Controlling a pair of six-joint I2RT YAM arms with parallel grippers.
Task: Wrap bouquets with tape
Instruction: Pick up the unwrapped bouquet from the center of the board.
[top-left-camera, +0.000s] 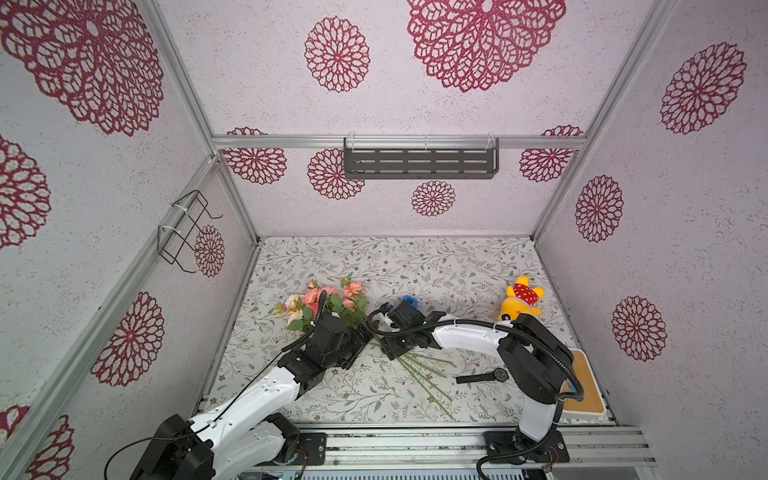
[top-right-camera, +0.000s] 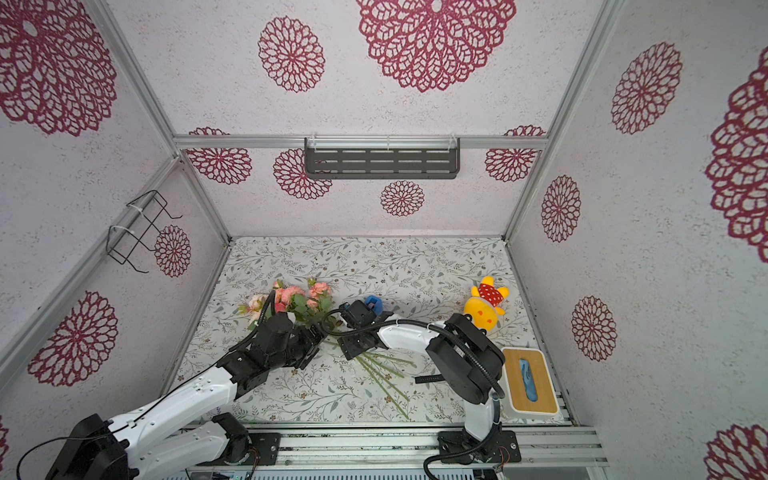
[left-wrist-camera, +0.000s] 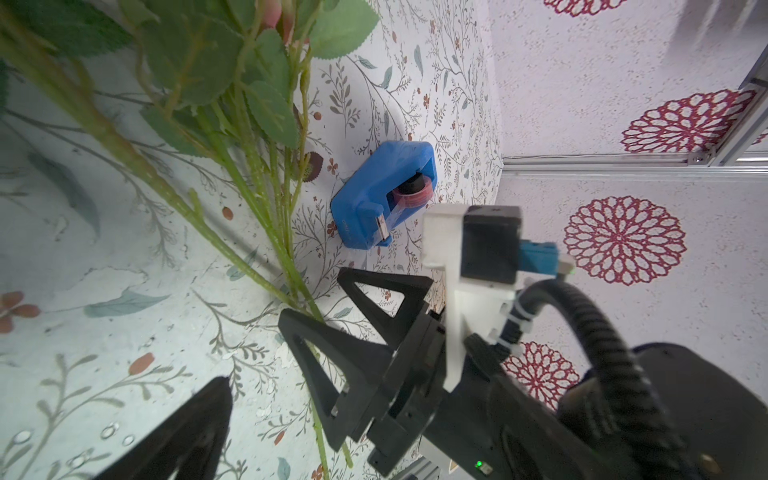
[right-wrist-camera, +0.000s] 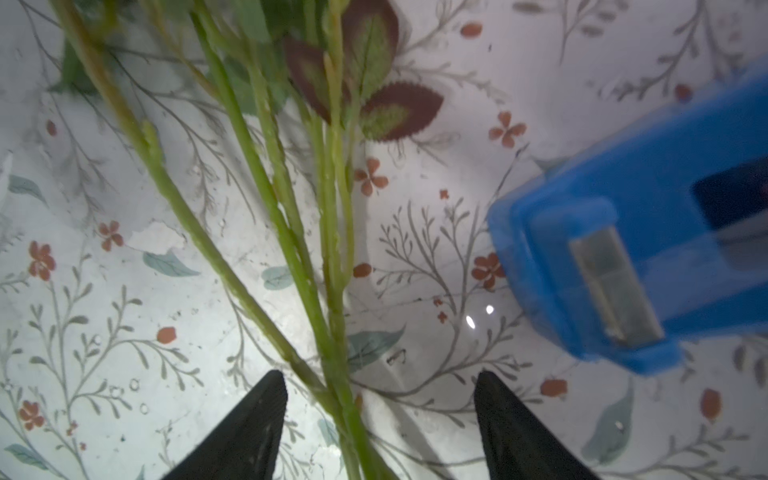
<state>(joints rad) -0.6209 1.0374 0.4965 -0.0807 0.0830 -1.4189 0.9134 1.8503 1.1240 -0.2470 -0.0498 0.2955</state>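
A yellow plush toy (top-left-camera: 521, 301) with a red white-dotted scarf sits near the table's far right corner on the leaf-printed tablecloth (top-left-camera: 415, 262). A black wristwatch (top-left-camera: 484, 377) lies flat near the right edge, toward the front. A white box with a wooden lid (top-right-camera: 540, 378) fills the front right corner. A dark grey slotted metal shelf (top-left-camera: 419, 163) hangs on the back wall, and a black wire rack (top-left-camera: 185, 230) on the left wall.

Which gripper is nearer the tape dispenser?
The right gripper: the blue tape dispenser sits just beside its fingers, while the left gripper hangs farther off, nearer the blooms.
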